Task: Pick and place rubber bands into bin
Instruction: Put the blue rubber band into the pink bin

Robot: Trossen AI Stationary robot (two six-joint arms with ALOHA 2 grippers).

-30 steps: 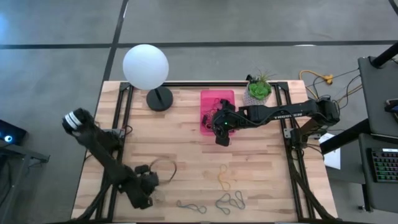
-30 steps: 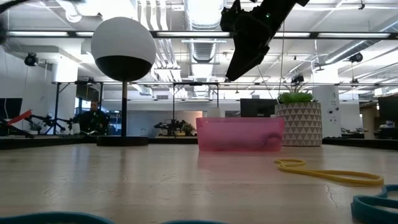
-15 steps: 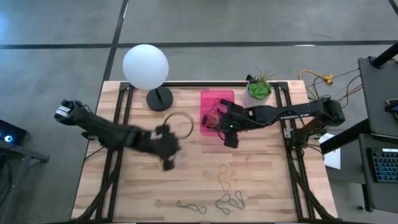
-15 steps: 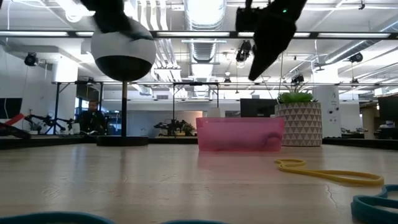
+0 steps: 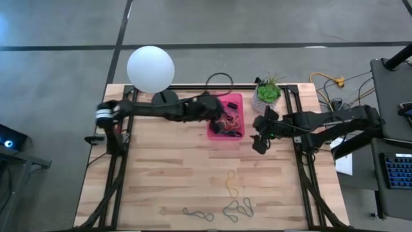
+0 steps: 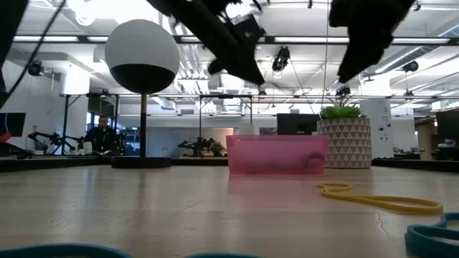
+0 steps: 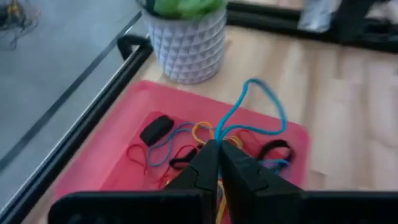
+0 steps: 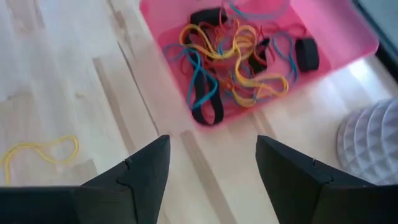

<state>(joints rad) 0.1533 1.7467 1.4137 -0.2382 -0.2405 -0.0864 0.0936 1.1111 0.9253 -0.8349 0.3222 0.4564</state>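
The pink bin (image 5: 225, 131) stands at the table's far side and holds a tangle of red, yellow, blue and black rubber bands (image 8: 233, 59). My left gripper (image 5: 220, 115) reaches in from the left, hovers over the bin (image 7: 112, 155) and is shut on a blue rubber band (image 7: 264, 106). My right gripper (image 5: 261, 140) is open and hangs above the table just right of the bin (image 8: 348, 37), touching nothing. A yellow band (image 5: 230, 183) and grey-green bands (image 5: 238, 208) lie flat near the table's near edge. My left gripper pinches the blue rubber band by one end (image 7: 227, 129) between its shut fingertips (image 7: 208, 155), slanting down from the table's left. The band's free loop (image 7: 273, 102) stands out past the fingertips over the bands in the bin. Whether it touches them I cannot tell.
A white pot with a green plant (image 5: 268, 93) stands right of the bin, close to my right arm. A lamp with a white globe (image 5: 150, 69) and a black base (image 5: 166, 102) stands left of the bin, beside my left arm. Bare wood lies mid-table.
My left arm has swung fast from the table's near left corner up and across toward the far side, ending over the bin. My right gripper has drawn away from the bin toward the table's right edge.
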